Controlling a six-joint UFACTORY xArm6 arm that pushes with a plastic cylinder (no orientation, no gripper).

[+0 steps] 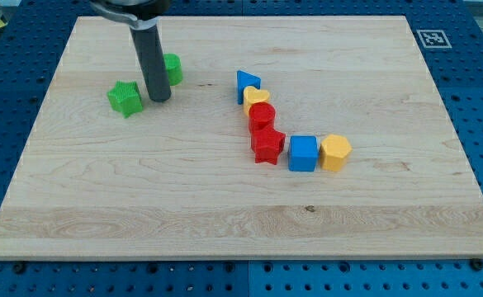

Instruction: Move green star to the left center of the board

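Note:
The green star [125,97] lies on the wooden board [142,190] at the view's upper left. My tip [159,99] stands just to the star's right, with a small gap between them. A second green block [172,69] sits right behind the rod, partly hidden by it; its shape is unclear.
A curved row of blocks runs through the middle: blue triangle [247,82], yellow heart [257,98], red round block [262,117], red star [267,146], blue cube [303,153], yellow hexagon [335,153]. A marker tag [433,38] sits at the board's top right corner.

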